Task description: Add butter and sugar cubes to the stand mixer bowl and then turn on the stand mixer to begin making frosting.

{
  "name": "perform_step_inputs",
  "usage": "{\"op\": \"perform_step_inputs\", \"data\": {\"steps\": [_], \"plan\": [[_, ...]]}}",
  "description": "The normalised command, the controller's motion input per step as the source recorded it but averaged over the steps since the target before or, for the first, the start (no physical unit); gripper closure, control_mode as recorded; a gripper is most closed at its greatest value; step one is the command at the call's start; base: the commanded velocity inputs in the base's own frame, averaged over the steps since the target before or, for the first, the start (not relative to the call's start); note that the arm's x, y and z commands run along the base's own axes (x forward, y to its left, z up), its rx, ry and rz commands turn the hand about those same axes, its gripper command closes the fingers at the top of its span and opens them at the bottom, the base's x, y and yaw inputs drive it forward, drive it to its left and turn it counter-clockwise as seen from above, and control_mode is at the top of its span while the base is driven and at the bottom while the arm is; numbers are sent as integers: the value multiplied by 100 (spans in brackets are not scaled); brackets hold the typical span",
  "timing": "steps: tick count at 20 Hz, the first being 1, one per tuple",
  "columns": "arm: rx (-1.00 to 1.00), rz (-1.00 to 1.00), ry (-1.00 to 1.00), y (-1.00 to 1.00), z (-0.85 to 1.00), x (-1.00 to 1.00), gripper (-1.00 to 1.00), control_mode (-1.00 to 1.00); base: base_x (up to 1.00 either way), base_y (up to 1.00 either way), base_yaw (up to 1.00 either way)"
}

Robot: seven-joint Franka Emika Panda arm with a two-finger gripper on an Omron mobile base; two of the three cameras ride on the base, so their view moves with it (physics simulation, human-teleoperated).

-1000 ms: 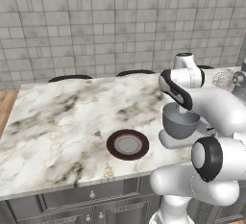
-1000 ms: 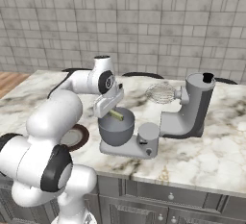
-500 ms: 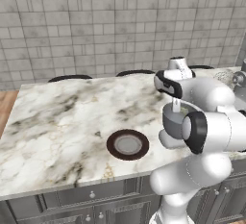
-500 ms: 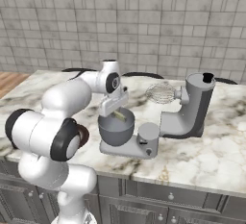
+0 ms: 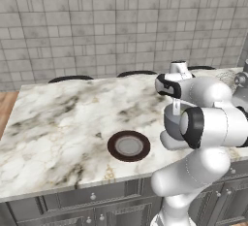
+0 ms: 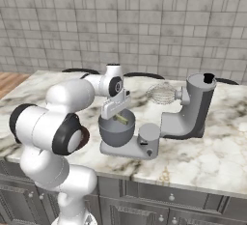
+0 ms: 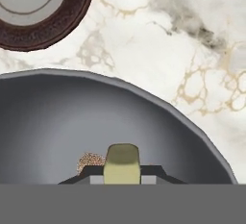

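Note:
The grey stand mixer bowl (image 6: pixel 116 131) sits on the stand mixer (image 6: pixel 193 115) base, to the left of the raised head and its wire whisk (image 6: pixel 161 93). My gripper (image 6: pixel 117 109) hangs just above the bowl, shut on the pale-yellow butter (image 6: pixel 124 119). In the hand view the butter (image 7: pixel 122 163) stands between my fingertips (image 7: pixel 161 174), low over the inside of the bowl (image 7: pixel 57 122). A speckled tan sugar cube (image 7: pixel 90 160) lies in the bowl beside the butter, partly hidden. From the left base view my gripper (image 5: pixel 175 107) is above the bowl (image 5: pixel 169 123), which the arm largely covers.
A dark brown round plate (image 5: pixel 128 146) lies on the marble counter (image 5: pixel 63 118) left of the bowl, near the front edge; the plate (image 7: pixel 43 6) also sits just past the bowl's rim. A tiled wall runs behind the counter.
The arm's elbow has swung round and moved up. The hand has stayed over the bowl, still holding the butter, and sits slightly lower.

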Motion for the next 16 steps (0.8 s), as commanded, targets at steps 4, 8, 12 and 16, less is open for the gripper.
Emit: {"op": "perform_step_inputs", "data": {"steps": [4,8,12,16], "plan": [[0,-5,0,0,-28,1,-100,-100,0,0,0],[0,-5,0,-3,-8,0,-100,-100,0,0,0],[3,-1,-2,-9,0,0,-100,-100,0,0,0],[9,0,-18,-18,45,-29,-100,-100,0,0,0]]}}
